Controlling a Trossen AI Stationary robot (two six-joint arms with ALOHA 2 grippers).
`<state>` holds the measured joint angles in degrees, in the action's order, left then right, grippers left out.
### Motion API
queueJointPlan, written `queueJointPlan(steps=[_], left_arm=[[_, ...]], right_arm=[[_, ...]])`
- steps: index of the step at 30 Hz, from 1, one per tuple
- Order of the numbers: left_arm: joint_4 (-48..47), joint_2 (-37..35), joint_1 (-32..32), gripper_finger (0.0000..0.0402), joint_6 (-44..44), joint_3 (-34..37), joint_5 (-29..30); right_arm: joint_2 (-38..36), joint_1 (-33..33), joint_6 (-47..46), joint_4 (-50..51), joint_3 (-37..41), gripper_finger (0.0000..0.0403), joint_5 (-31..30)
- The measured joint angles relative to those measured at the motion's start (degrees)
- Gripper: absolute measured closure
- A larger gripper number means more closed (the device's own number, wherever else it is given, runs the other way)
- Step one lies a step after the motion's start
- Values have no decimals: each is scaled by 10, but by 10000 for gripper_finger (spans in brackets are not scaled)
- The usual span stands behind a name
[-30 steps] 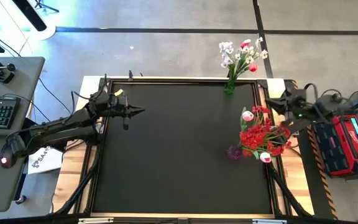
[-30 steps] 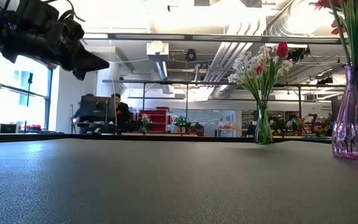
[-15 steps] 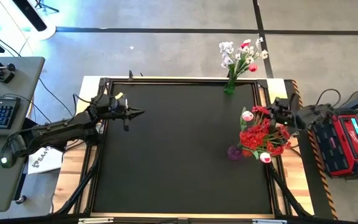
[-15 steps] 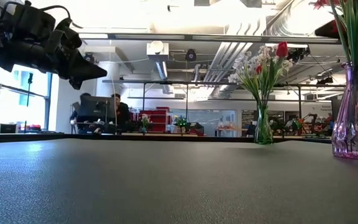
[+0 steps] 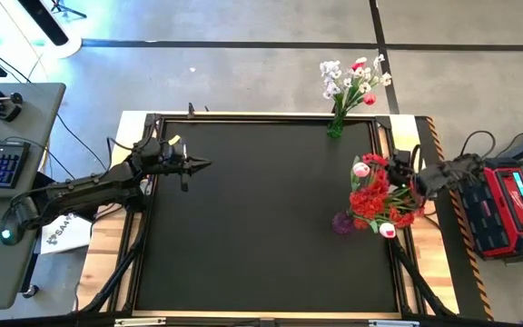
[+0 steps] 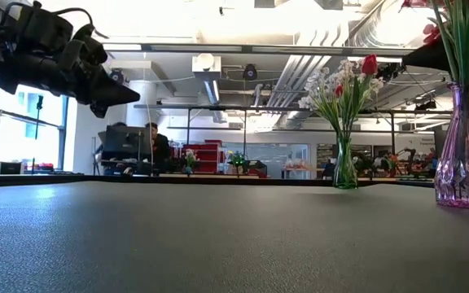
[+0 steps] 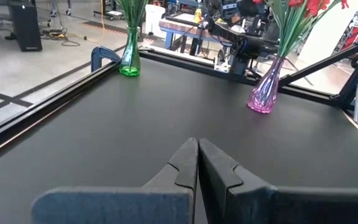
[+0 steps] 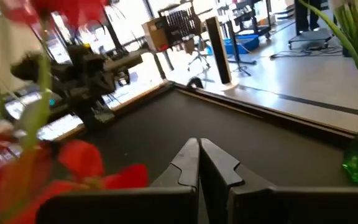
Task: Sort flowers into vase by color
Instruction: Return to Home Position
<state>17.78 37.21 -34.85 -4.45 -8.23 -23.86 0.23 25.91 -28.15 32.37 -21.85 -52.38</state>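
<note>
From where I stand, the left gripper (image 5: 205, 164) hangs over the left side of the black-topped table (image 5: 243, 245). It is well apart from the violet ribbed glass vase (image 5: 342, 222) and aimed across the mat. Its two dark fingers (image 7: 182, 162) are pressed together with nothing between them.

Beyond the violet vase, at the table's back edge, stands a slim green glass vase (image 5: 335, 129). It holds sprigs of small white blossoms (image 5: 334, 77) with a red tulip (image 5: 369, 98) among them.

The violet vase itself sits near the right edge, crammed with a bunch of red blossoms (image 5: 378, 195). Two pink tulips (image 5: 361, 169) lean out of it, one on its far side and one on its near side.

The right gripper (image 5: 394, 163) hovers just beside this bouquet, to the right of the violet vase and up at blossom height, with red petals crowding its wrist view. Its fingers (image 8: 185, 162) are closed as well and hold nothing.
</note>
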Motion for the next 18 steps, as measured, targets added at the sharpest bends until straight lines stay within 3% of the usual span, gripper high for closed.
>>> queueJointPlan(steps=[18], left_arm=[[-16,1,0,401,20,0,0]], right_arm=[[0,0,-17,5,111,403,-88]])
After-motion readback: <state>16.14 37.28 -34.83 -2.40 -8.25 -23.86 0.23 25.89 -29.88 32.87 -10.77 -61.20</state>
